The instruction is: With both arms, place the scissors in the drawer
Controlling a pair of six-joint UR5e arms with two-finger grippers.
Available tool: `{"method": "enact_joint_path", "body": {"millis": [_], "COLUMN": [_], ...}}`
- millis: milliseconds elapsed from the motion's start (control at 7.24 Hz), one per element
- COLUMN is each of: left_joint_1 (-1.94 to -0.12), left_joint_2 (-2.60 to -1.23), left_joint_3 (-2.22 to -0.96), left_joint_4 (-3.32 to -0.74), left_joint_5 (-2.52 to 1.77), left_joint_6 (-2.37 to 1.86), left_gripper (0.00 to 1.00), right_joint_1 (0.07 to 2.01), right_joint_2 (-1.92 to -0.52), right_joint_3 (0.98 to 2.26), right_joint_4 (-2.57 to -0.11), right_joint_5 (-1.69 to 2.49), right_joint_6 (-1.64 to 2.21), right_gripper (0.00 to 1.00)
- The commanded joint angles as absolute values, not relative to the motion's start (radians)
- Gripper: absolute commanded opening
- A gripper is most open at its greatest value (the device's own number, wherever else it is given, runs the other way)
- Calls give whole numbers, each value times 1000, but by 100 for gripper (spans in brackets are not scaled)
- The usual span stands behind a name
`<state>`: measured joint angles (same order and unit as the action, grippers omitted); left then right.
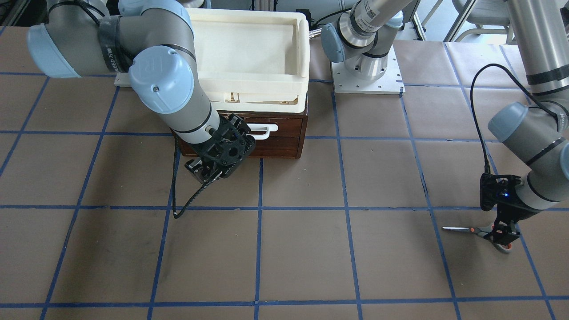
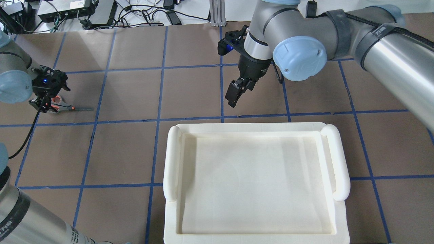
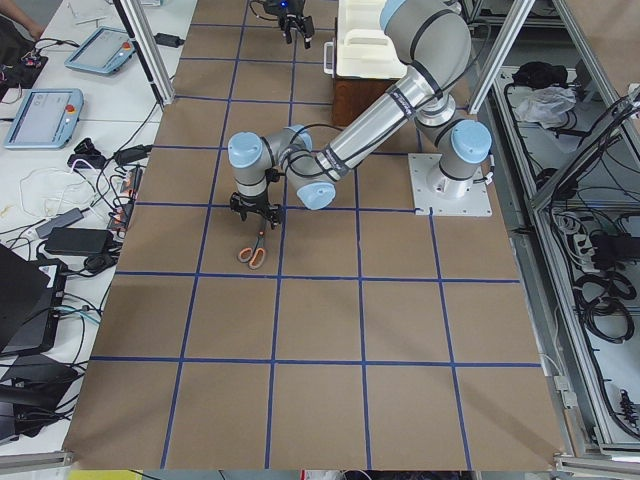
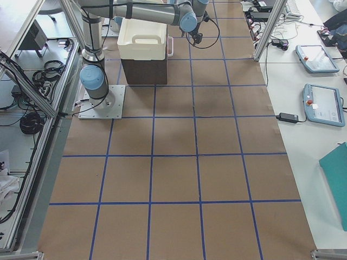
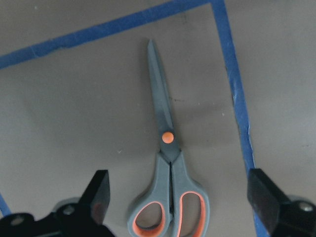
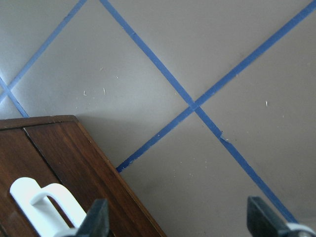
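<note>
The scissors [image 5: 168,163] look light, stiff, thin: pinch the handles [image 5: 171,195] with your spread left gripper [image 5: 181,193]; right gripper [image 6: 175,219] gapes too.

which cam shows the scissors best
Left wrist-mounted: the scissors show large and sharp, blades closed, lying flat below the open left gripper. Front-facing and overhead show them small, handles partly hidden by that gripper; exterior left tiny; the others miss them.

A long tabletop [image 1: 302,258], covered in brown paper and gridded with blue tape, is carrying everything. Small grey-handled scissors [image 1: 479,230] with orange-lined loops are lying flat on it, blades closed, in its left half towards the operators' long edge. A dark reddish-brown wooden drawer unit [image 1: 284,133] is standing midway along the robot-side edge, and a white square base plate [image 1: 366,82] is sitting just beside it.
</note>
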<state>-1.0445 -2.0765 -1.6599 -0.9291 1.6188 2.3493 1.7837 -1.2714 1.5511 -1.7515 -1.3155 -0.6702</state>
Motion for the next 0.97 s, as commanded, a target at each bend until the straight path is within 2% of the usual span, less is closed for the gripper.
{"method": "enact_joint_path", "body": {"millis": [0,276,829], "left_joint_1": [-1026,-1012,-1012], "left_joint_2": [-2137,-2151,-2166], "left_joint_3": [-1672,-1669,-1671], "left_joint_4": [-865,-861,-859], "left_joint_5": [1611,1611,1603], "left_joint_6": [2322,2330,2321], "left_gripper": [100,100,98], "right_joint_1": [1795,1802,1838], "right_joint_2": [-1276,-1307,-1295], "right_joint_3": [1508,1517,1545], "right_joint_4": [-1653,-1680,-1678], "right_joint_5": [-1357,-1359,-1408], "right_joint_6": [-672,-495,-505], "right_gripper": [100,100,100]}}
